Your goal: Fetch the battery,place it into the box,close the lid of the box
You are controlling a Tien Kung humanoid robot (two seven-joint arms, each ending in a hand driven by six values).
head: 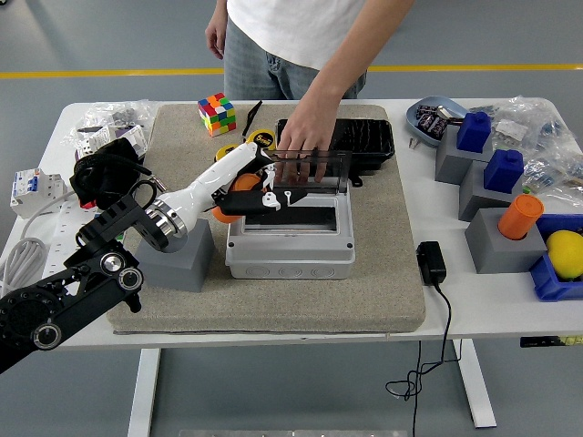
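Left hand (244, 187): reaching in from the left and hanging over the left rim of the box, its fingers (273, 198) clasped round the orange battery (242, 185).
Battery: sitting in that clasp, above the box's left edge and not yet inside; its long axis cannot be told, most of it being hidden by the hand.
Box (290, 233): lying grey on the tan mat (383, 273), its dark opening (305, 217) facing up and lying just right of the fingers.
Lid (301, 169): standing upright at the box's far edge, a person's hand (305, 137) resting on its top and holding it open.
Key relation: the opening is lying rightward and slightly down from the battery, so the coming move looks like a short carry to the right and a lowering.
Nearer arm: the left, already over the box; the right arm is not showing.
Risk: the raised lid and the person's hand are standing close behind the drop point.
Bench (410, 309): carrying the mat and the grey block (178, 259) beneath the forearm.
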